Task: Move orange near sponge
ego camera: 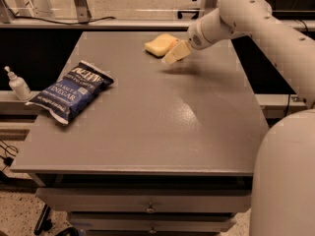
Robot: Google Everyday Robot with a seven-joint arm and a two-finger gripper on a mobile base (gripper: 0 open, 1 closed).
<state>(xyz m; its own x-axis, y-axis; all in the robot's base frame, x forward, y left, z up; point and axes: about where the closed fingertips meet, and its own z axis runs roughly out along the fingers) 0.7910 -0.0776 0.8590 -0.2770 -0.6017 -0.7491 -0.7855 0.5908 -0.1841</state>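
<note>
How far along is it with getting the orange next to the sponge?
The tool hovers right beside the sponge, so the approach looks done. A sliver of the orange shows between the sponge and the tool. Backing the tool away is left.
</note>
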